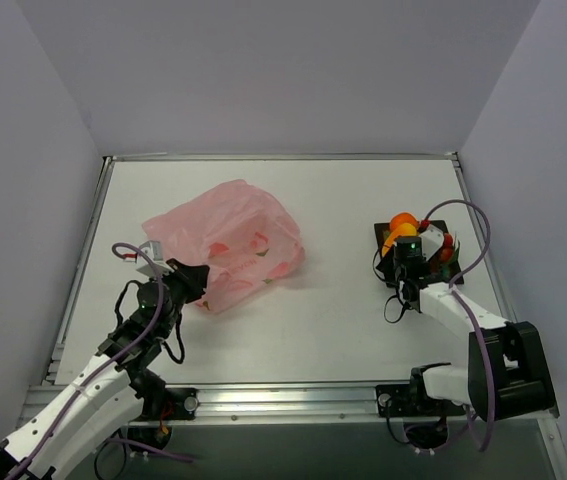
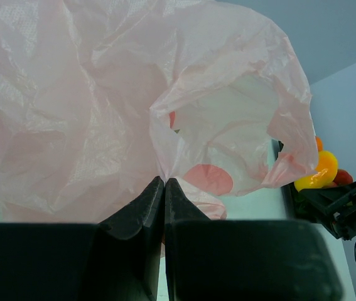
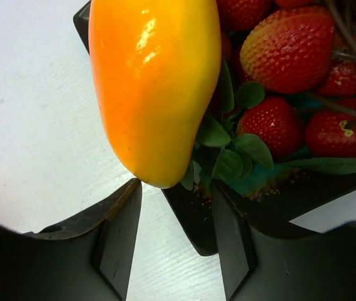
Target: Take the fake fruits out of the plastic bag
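Observation:
The pink plastic bag (image 1: 228, 240) lies crumpled at the table's left, with reddish shapes (image 1: 258, 241) showing through it. My left gripper (image 1: 195, 283) is shut on a fold of the plastic bag (image 2: 102, 113) at its near edge; the left gripper (image 2: 164, 180) pinches the film tight. Fake fruits sit in the black-rimmed tray (image 1: 379, 234) at the right: an orange-yellow fruit (image 3: 156, 81) and red strawberries (image 3: 284, 50) with green leaves. My right gripper (image 3: 174, 188) hovers at the tray's corner (image 3: 196, 219), jaws apart, with the yellow fruit's tip just above them and nothing pinched.
The right arm (image 2: 347, 204) shows at the far right of the left wrist view, beside a yellow fruit (image 2: 319, 175). Grey walls close in the white table (image 1: 343, 300) on three sides. Cables loop around the right arm near the tray.

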